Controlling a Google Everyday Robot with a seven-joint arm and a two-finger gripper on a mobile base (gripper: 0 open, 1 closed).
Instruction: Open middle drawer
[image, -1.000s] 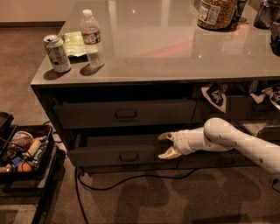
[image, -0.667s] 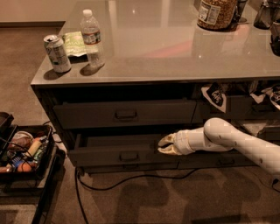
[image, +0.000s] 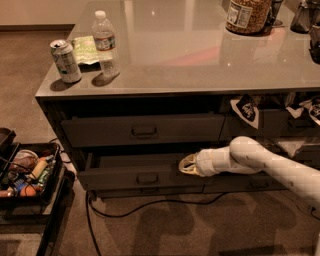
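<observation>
Middle drawer (image: 115, 176): lower left of the cabinet front, under the taller drawer (image: 100, 131). It stands a little way out, with a strip of its dark box showing behind the front.
Pull handle (image: 147, 178): at the centre of the front, with nothing holding it.
Gripper (image: 186, 165): at the top edge of the drawer front, right of the handle. The jaws look drawn together with the tips meeting; I can't tell whether they pinch the edge or only hook behind it.
Slip risk: the front's edge is thin and smooth. If the hold is only a hook, I'd expect it to pop off on a firm pull, leaving the drawer part open.
Skew risk: the pull comes off-centre, right of the handle. To my eye that could twist the wide box on its runners and jam it.
Arm (image: 260, 162): it reaches in from the right, low across the cabinet face. A pull angled rightward rather than straight toward the near side would add to the twist.
Cable (image: 150, 207): loose on the floor just in front of the cabinet, where the base could snag it backing away.
Water bottle (image: 106, 45) and can (image: 65, 61): upright near the counter's left edge. A jerk from a stuck drawer could rock them.
</observation>
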